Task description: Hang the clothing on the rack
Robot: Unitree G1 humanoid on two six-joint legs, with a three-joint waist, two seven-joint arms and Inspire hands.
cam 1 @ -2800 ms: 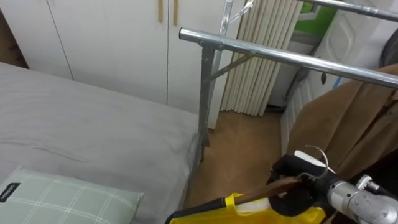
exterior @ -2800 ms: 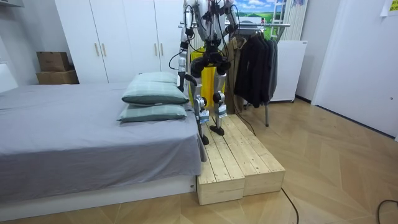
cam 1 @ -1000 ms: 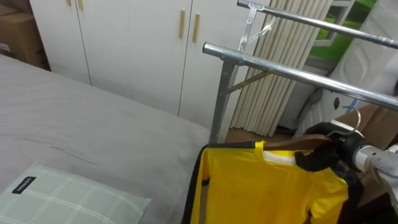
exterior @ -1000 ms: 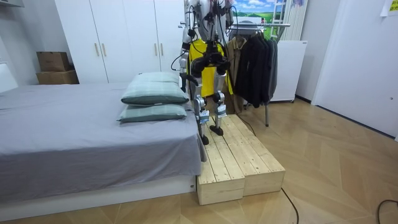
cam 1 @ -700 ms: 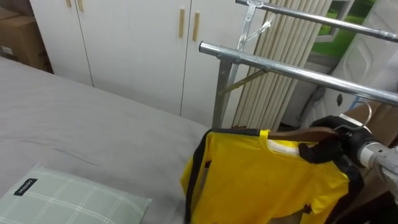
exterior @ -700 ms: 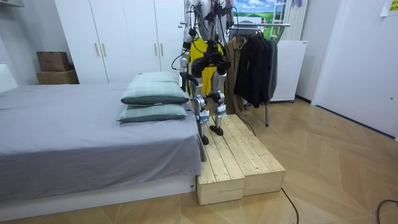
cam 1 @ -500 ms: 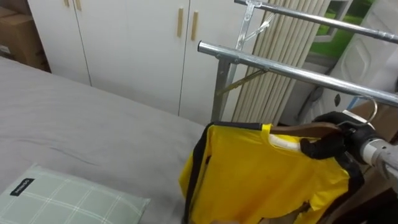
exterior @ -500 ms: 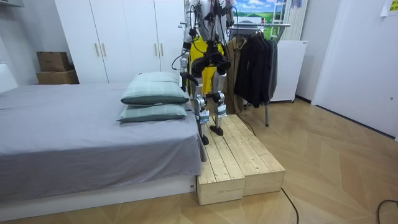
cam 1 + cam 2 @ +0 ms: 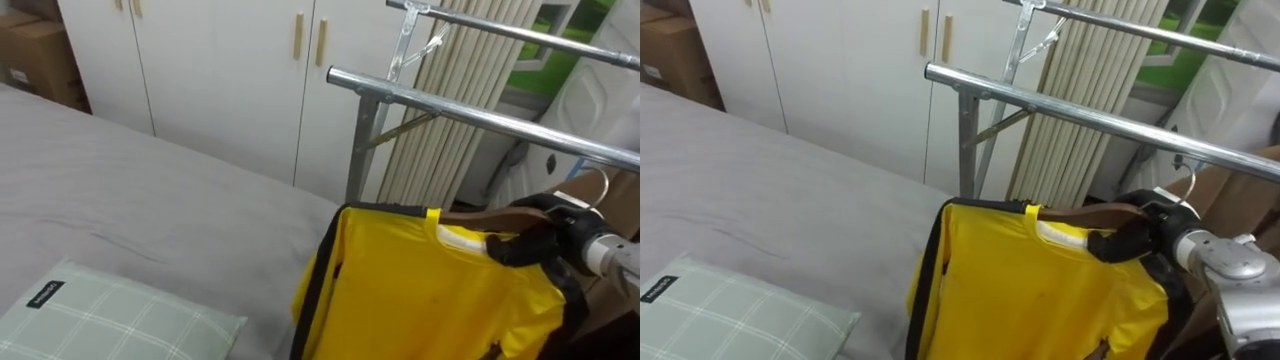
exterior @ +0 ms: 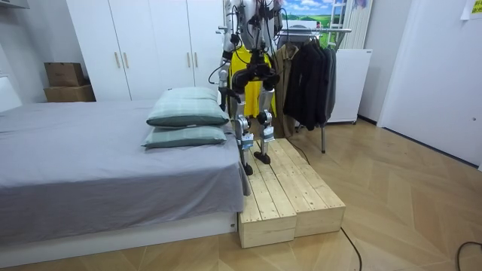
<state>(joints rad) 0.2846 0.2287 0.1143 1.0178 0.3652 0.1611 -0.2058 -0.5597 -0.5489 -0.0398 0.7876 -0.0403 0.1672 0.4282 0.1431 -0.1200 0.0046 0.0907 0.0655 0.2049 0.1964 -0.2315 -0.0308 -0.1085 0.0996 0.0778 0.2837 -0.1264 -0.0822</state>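
A yellow shirt with black side trim (image 9: 420, 290) (image 9: 1030, 285) hangs on a brown wooden hanger (image 9: 490, 215) (image 9: 1095, 213) with a metal hook (image 9: 597, 180). My right hand (image 9: 530, 235) (image 9: 1130, 238) is shut on the hanger near its neck and holds the shirt up just below the metal clothes rail (image 9: 470, 110) (image 9: 1080, 115). The hook sits under the rail, apart from it. In the room view I stand on a wooden platform (image 10: 286, 192) beside the bed, the shirt (image 10: 242, 64) in front of my chest.
A grey bed (image 9: 130, 200) with a green checked pillow (image 9: 90, 320) lies to the left. White wardrobe doors (image 9: 220, 70) stand behind. A second upper rail (image 9: 500, 28) crosses above. Dark and brown coats (image 10: 305, 71) hang on the rack to the room view's right.
My right hand has lifted the hanger from low in the view, so the upper part of the yellow shirt now hangs in sight near the rail. In the last half second it barely moved.
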